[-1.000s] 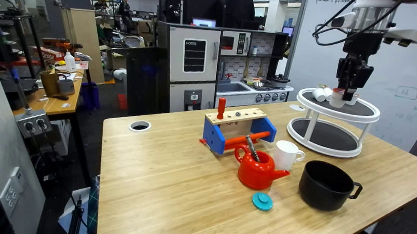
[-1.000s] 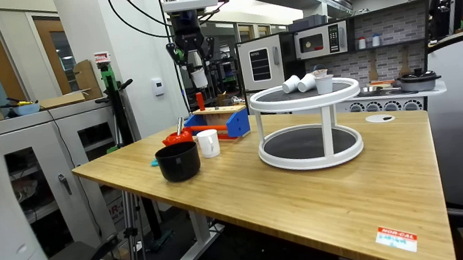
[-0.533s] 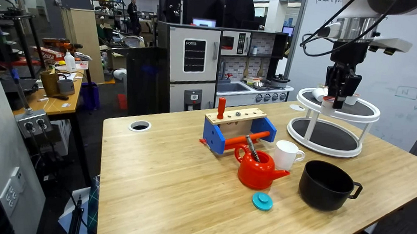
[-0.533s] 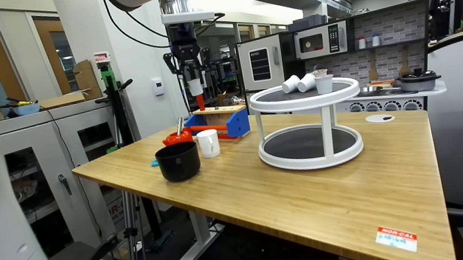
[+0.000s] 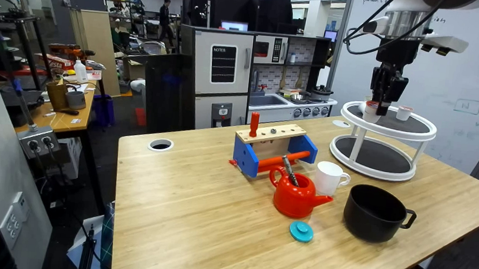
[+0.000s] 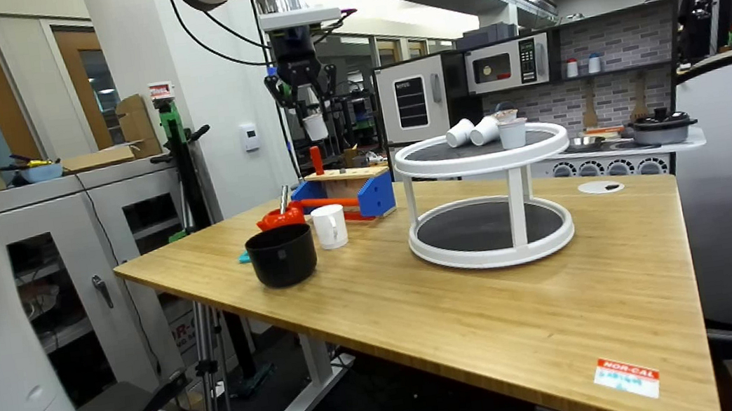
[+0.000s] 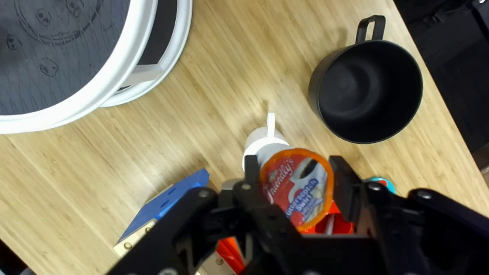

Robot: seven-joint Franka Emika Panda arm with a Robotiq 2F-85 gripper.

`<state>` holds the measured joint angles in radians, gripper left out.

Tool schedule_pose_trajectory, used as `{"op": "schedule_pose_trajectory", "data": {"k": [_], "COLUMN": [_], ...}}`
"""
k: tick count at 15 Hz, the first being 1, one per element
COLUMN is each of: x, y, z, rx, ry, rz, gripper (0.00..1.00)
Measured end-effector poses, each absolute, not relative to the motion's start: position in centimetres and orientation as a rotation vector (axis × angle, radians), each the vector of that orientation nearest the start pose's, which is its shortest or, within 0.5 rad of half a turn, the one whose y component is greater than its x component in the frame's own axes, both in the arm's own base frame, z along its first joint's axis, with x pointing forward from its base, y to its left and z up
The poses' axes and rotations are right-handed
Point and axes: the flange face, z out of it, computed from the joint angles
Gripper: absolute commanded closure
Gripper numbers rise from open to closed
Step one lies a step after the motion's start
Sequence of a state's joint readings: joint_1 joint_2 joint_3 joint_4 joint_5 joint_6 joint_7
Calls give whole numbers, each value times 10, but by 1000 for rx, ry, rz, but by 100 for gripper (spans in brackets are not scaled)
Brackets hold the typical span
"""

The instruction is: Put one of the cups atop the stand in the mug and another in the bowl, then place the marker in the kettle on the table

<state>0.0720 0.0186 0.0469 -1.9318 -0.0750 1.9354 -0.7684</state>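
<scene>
One wooden toy workbench [image 5: 281,131] with blue sides stood furthest left of the group on the surface [image 5: 196,234] in an exterior view, a red handle [image 5: 254,124] sticking up from its top board. Right of it, nearer that camera, I had the red kettle [image 5: 296,202], upright, with the marker [image 5: 289,169] already inside and leaning out of the top. A teal lid [image 5: 301,231] with a small knob lay flat just beside the kettle. Next came the white mug [image 5: 326,178], upright, its handle to the right; whether it touched the kettle I could not tell.

Next in line was my gripper [image 7: 295,170], well above the surface, its fingers clasped around a white cup [image 6: 315,127], the jaws set apart by the cup's width. From the wrist I could see the cup's red cover [image 7: 297,191], orange-rimmed, with the word "Swirl" legible, blocking my view of part of the mug and part of the kettle.

Further right was the deep black bowl [image 5: 369,229], near the surface's edge, one loop handle in sight.

Furthest right rose the round two-tier stand [image 6: 484,163], white-rimmed with dark decks, well apart from the held cup in an exterior view. On its upper deck I made out three more: a tipped cup [image 6: 460,133] at the left, a second tipped cup [image 6: 484,132] just beside it, and an upright cup [image 6: 514,135] at their right.
</scene>
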Motion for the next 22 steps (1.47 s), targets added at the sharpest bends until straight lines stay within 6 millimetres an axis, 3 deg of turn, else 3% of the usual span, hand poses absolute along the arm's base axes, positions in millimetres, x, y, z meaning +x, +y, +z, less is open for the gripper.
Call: {"op": "schedule_pose_trajectory", "data": {"k": [7,8,13,19,22], "x": [558,558,564,592,596], "y": [60,60,64,98,105], "z": [471,471,465,444,431], "rx": [-2878,-2878,-2869,-2813,-2790], "ry": [-1401,-1401,-1407,-1477,-1486], "rz": [65,65,77,106,140], "gripper": [52,77,77,77,77]}}
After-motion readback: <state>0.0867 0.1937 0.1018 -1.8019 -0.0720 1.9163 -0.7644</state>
